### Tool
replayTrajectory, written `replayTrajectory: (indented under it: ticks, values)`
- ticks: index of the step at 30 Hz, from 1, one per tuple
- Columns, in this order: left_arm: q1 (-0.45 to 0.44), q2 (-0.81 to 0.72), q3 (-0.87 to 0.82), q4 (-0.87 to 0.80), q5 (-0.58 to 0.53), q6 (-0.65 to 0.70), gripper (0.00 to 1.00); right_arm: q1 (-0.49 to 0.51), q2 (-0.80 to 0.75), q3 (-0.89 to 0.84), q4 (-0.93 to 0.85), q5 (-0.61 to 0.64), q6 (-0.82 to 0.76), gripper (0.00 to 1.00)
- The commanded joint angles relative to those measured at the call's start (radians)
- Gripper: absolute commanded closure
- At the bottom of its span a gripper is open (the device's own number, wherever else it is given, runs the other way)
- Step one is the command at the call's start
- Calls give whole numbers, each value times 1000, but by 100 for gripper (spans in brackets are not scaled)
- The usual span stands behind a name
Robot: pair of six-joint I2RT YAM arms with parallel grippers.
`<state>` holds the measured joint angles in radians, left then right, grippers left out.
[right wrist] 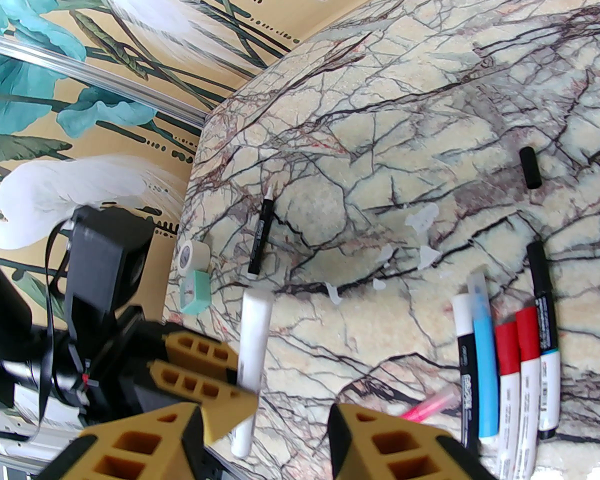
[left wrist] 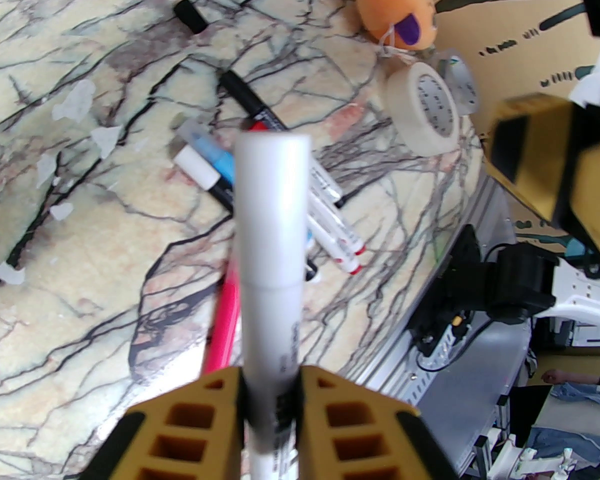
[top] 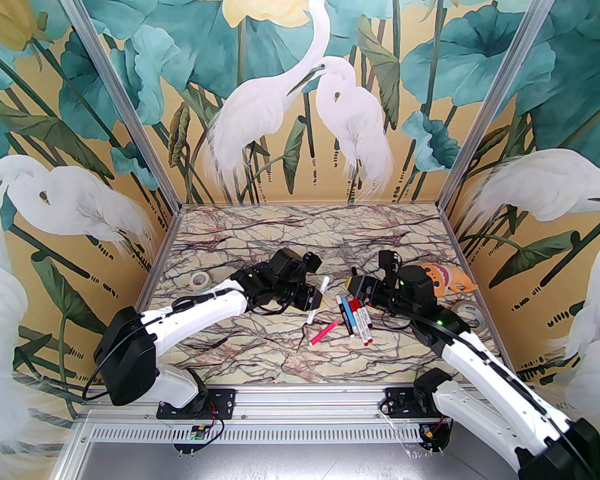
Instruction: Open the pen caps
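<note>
A high camera behind the arm bases looks down and forward across the marble table (top: 260, 363) to painted walls; the left wrist camera looks rightward, the right wrist camera leftward, both close and low, all sharing the pens (top: 356, 318).

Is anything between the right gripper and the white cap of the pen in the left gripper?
Nothing visible. The left gripper holds the pen with its white cap sticking out free, and only open air separates it from the open right gripper. The other pens lie aside on the table.
</note>
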<state>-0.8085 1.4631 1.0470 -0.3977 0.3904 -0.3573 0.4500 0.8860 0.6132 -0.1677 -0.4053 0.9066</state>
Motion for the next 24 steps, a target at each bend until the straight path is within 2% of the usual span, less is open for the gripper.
replayTrajectory:
  ticks: [1,16,24]
  values:
    - [8,-42,-23,117,105,-16,76,13,50,47,108,-24,46,51]
    - [8,-19,-21,174,208,10,76,64,231,115,198,-46,51,49]
    - [8,-9,-9,172,220,13,76,67,241,118,202,-58,53,56]
